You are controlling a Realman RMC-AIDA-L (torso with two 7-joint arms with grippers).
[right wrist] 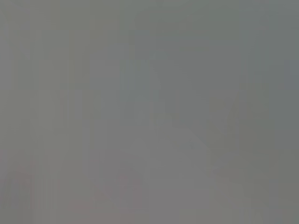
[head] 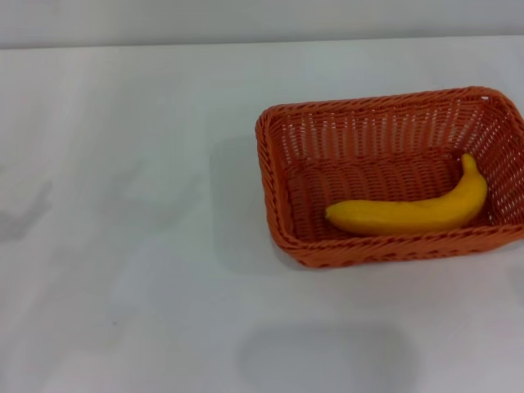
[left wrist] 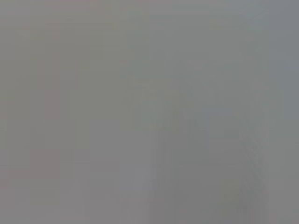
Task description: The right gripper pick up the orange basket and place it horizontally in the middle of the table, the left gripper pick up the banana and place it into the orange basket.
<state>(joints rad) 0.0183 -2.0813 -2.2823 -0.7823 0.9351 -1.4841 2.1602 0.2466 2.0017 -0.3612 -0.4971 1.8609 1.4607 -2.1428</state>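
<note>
The orange basket (head: 391,131) lies lengthwise across the white table (head: 123,246), right of centre in the head view, its right end reaching the picture's edge. Inside it, along the near wall, rests the banana (head: 409,211), curved, with its stem end pointing up to the right. Neither the left gripper nor the right gripper shows in any view. Both wrist views hold only a flat grey surface with nothing recognisable.
Bare white tabletop spreads to the left of the basket and in front of it. The table's far edge (head: 246,42) meets a pale wall at the back.
</note>
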